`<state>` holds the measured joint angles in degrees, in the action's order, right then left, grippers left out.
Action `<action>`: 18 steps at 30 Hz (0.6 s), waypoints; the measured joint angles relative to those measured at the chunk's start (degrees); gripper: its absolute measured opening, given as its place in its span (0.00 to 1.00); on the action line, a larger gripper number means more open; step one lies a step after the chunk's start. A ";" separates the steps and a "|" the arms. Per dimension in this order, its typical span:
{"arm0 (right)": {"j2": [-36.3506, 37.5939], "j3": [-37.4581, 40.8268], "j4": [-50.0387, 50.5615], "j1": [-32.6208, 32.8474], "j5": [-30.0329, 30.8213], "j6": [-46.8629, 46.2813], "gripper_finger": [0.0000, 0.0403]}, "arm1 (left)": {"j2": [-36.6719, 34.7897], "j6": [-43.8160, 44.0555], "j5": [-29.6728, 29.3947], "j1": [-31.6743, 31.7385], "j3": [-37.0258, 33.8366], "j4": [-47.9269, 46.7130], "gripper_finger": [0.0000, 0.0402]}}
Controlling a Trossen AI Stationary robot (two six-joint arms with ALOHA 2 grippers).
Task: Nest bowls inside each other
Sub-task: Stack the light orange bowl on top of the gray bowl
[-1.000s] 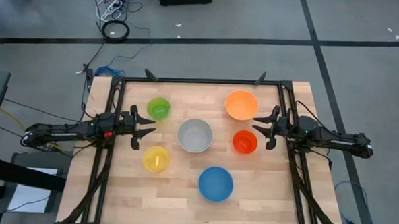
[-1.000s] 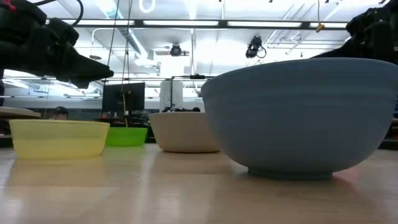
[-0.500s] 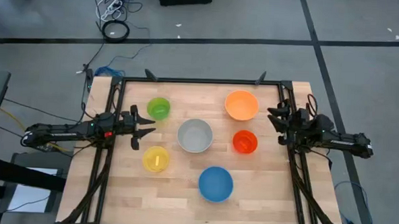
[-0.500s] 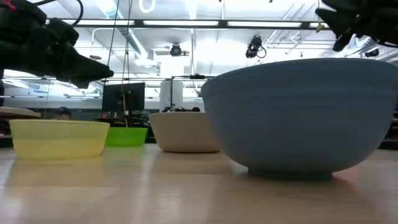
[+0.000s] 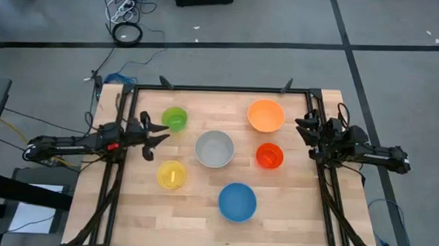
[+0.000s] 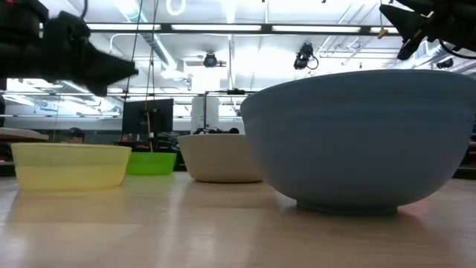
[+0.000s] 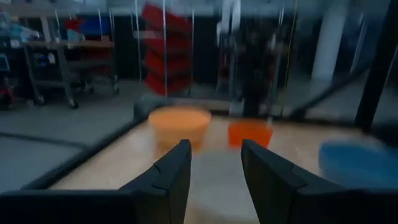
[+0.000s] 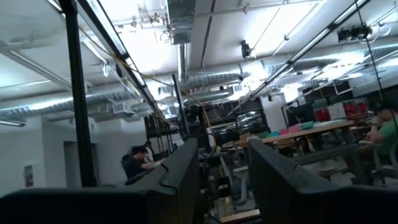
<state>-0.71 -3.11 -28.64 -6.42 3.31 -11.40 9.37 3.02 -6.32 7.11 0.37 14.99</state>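
Note:
Six bowls stand apart, each on its base, on the wooden table: green (image 5: pixel 174 119), orange (image 5: pixel 265 115), grey (image 5: pixel 215 149), red (image 5: pixel 269 155), yellow (image 5: pixel 172 174) and blue (image 5: pixel 237 202). My left gripper (image 5: pixel 156 136) hovers open at the table's left edge, between the green and yellow bowls and clear of both. Its wrist view looks across at the orange bowl (image 7: pixel 180 126) and red bowl (image 7: pixel 249 132). My right gripper (image 5: pixel 302 130) hovers open at the right edge, tipped upward, beside the orange and red bowls. Nothing lies between its fingers (image 8: pixel 180 168).
A black frame (image 5: pixel 221 88) runs along the table's far edge and down both sides. In the low view the blue bowl (image 6: pixel 357 141) stands closest and hides much of the right half. Bare wood lies along the near edge around the blue bowl.
My right gripper has risen and tipped upward, drawing back from the red bowl toward the table's right edge; its wrist view now faces the ceiling. My left gripper has tipped up a little in place. No bowl has moved.

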 joint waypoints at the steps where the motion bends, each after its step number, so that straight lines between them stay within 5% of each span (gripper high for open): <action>1: 0.00 0.00 -0.01 0.00 -0.10 -0.17 0.32 | 0.00 2.44 0.02 0.00 -0.01 2.43 0.38; 6: 0.00 0.00 -0.17 0.00 -0.15 -0.98 0.32 | -0.02 17.31 -1.00 0.00 0.00 15.19 0.38; 12: -0.02 0.00 0.44 0.00 4.27 -1.17 0.32 | -0.02 18.24 -1.51 0.00 -0.01 25.76 0.38; 18: -0.02 0.00 0.37 0.00 5.03 -0.08 0.32 | 0.00 18.54 -1.31 0.00 0.12 25.65 0.38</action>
<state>-0.73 -3.11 -28.27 -6.42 8.34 -11.48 9.37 21.56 -7.64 7.11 0.49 40.64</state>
